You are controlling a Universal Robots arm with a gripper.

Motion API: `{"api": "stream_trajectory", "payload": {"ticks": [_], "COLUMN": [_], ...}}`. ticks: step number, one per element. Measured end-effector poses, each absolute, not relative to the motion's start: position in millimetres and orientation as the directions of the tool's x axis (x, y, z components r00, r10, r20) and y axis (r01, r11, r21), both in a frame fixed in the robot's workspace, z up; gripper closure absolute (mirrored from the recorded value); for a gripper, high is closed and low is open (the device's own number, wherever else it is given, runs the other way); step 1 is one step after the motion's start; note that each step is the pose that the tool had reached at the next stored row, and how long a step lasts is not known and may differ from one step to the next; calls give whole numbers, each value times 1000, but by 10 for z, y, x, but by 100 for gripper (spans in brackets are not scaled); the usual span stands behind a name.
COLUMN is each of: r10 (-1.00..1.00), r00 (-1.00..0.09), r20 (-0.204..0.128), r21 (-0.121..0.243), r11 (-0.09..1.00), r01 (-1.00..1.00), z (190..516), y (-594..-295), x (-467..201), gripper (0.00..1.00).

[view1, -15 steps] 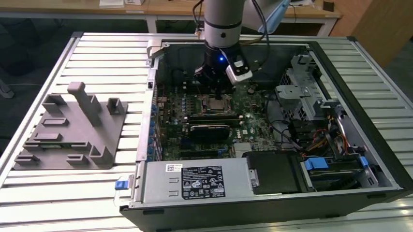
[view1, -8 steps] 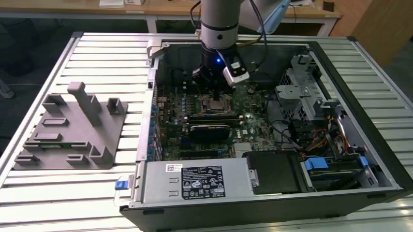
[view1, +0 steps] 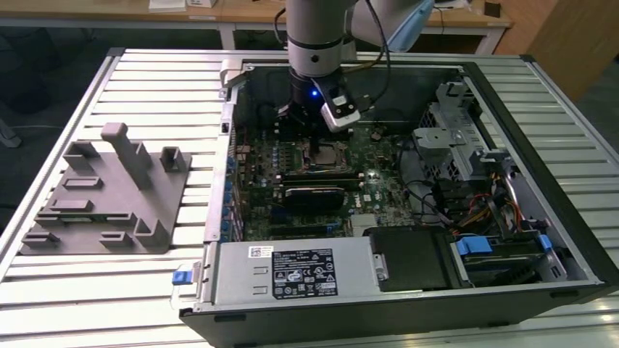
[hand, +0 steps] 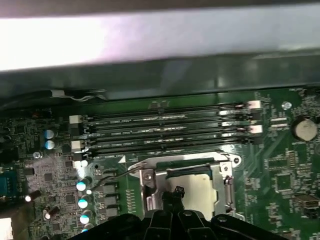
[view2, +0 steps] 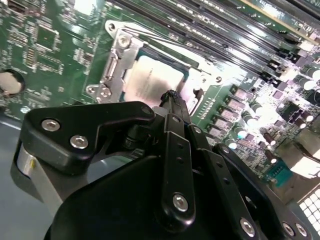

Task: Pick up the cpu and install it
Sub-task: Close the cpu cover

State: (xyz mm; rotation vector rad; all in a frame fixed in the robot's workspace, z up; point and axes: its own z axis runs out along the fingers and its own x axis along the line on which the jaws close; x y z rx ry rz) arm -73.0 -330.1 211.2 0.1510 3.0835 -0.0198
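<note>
**One cpu in its socket, closed tips over it: hazards by item**

1. Slatted table. It carries the whole lot and poses no hazard.
2. Open computer case. In the exterior view, its walls stand close at 12 o'clock of the arm. A sideways swing could strike them.
3. Grey fixture. It sits at 9 o'clock of the case, well apart.
4. Motherboard. Memory slots and small capacitors crowd the socket, so a stray tip could scrape them.
5. Socket frame. This bright metal frame rings the chip. I cannot tell whether it is latched; if it is loose, the chip could shift.
6. cpu. It lies flat inside the frame, at about 10 o'clock from the case's middle in the exterior view. Off-centre pressure might tilt it and bend the contacts beneath.
7. Gripper. Its jaws are drawn together to one narrow tip with nothing held between them. The tip is poised over the chip's edge, and I cannot tell whether it touches.
</note>
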Motion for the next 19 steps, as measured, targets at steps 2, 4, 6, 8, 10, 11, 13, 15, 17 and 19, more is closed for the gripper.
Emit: {"api": "stream_trajectory", "payload": {"ticks": [2, 4, 6, 8, 10, 11, 13, 15, 17, 19], "r10": [97, 97, 97, 97, 97, 96, 96, 95, 95, 95], "r00": [-994, -994, -994, -994, -994, -994, -994, -994, -994, -994], "r20": [-56, -56, -57, -57, -57, -57, -57, -57, -57, -57], "r21": [-10, -10, -10, -10, -10, -10, -10, -10, -10, -10], "r11": [995, 995, 995, 995, 995, 995, 995, 995, 995, 995], "r01": [98, 98, 98, 98, 97, 97, 97, 96, 95, 95], "z": [2087, 2071, 2059, 2047, 2035, 2030, 2018, 2005, 1999, 1999], "y": [-3301, -3301, -3301, -3301, -3301, -3301, -3301, -3301, -3302, -3301], "x": [-759, -782, -801, -815, -822, -824, -828, -831, -833, -834], "gripper": [89, 89, 89, 89, 89, 89, 89, 89, 89, 89]}}
